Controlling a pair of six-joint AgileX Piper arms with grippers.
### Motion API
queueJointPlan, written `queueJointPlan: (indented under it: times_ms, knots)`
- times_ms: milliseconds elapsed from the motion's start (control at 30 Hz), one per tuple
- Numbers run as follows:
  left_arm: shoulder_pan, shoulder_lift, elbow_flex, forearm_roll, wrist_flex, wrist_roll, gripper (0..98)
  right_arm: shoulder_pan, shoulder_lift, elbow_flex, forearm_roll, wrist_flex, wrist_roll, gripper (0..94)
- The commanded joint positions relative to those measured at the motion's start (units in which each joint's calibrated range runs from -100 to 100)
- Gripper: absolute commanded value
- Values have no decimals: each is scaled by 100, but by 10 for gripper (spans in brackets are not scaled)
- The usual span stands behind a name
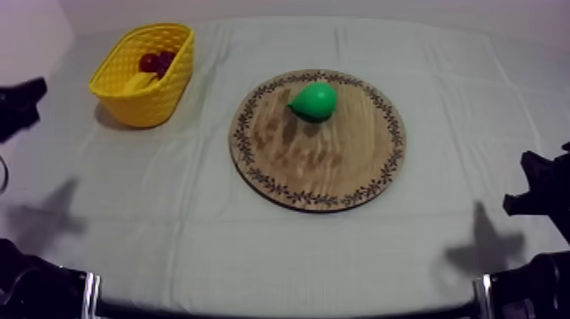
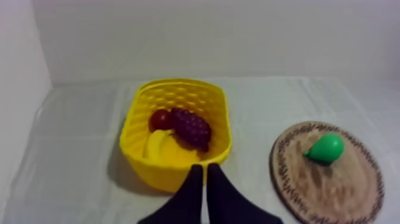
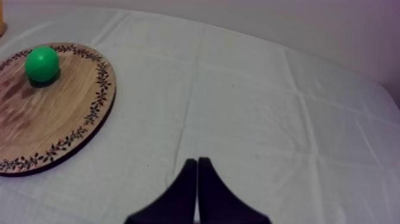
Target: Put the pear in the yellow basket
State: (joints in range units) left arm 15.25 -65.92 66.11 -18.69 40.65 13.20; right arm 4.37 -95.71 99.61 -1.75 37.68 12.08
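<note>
A green pear (image 1: 315, 101) lies on the far part of the round wooden board (image 1: 339, 174) in the middle of the table. The yellow basket (image 1: 174, 85) stands at the far left and holds a small red fruit (image 2: 159, 119), a bunch of grapes (image 2: 191, 127) and a banana (image 2: 161, 148). My left gripper (image 2: 204, 168) is shut on nothing, just short of the basket (image 2: 178, 173), with the pear (image 2: 325, 148) and board (image 2: 351, 196) off to its side. My right gripper (image 3: 197, 162) is shut on nothing over bare cloth, well away from the board (image 3: 71, 125) and the pear (image 3: 41, 64).
Both arms are at the table's sides, the left (image 1: 19, 106) and the right (image 1: 543, 191). Grey-white cloth covers the table, with open room in front of the board and between board and basket. A pale wall runs behind the far edge.
</note>
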Motion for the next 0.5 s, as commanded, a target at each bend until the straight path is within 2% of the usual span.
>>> queueJointPlan:
  times_ms: [0,100,200,467]
  knots:
    - [57,1182,-1479,-14,68,99,0,-1,-5,5,2,-2,1,3]
    - [134,1827,-2458,-7,188,117,0,-1,-5,5,2,-2,1,3]
    - [201,2438,-3364,84,342,-11,0,-1,-5,5,2,-2,1,3]
    - [287,4062,-5502,565,847,-630,0,-1,-5,5,2,-2,1,3]
